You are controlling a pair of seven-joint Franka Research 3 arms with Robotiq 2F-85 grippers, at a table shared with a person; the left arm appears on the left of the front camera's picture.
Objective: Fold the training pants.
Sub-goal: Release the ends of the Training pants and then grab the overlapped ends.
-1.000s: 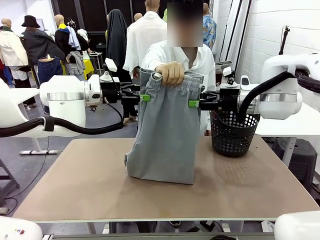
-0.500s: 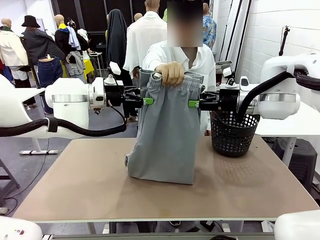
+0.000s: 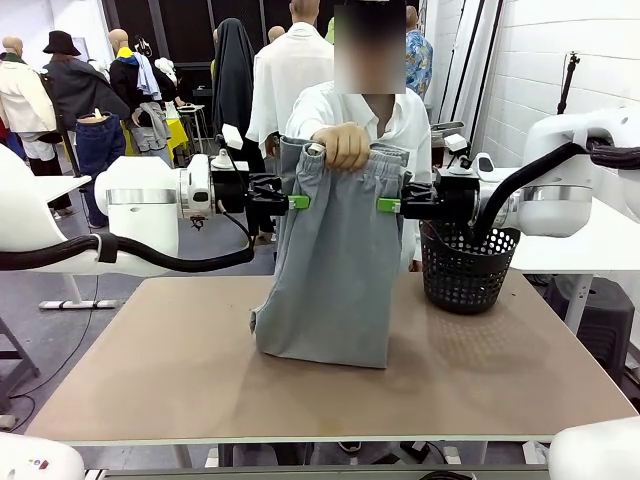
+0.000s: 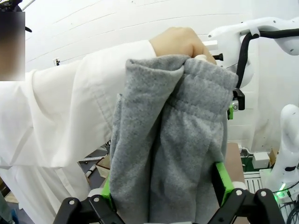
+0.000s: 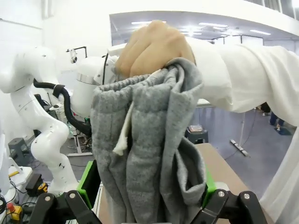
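Both wide open, left hand point(image 3: 299, 201) and right hand point(image 3: 387, 206) straddle training pants point(image 3: 335, 270).

The training pants point(image 3: 335, 270) are soft grey jersey cloth — matt, faintly fuzzy, gathered at the waistband. The basket point(image 3: 468, 272) looks like black perforated plastic, the table point(image 3: 180, 390) top smooth and matt brown — the person's sleeve point(image 4: 70, 107) plain white cloth.
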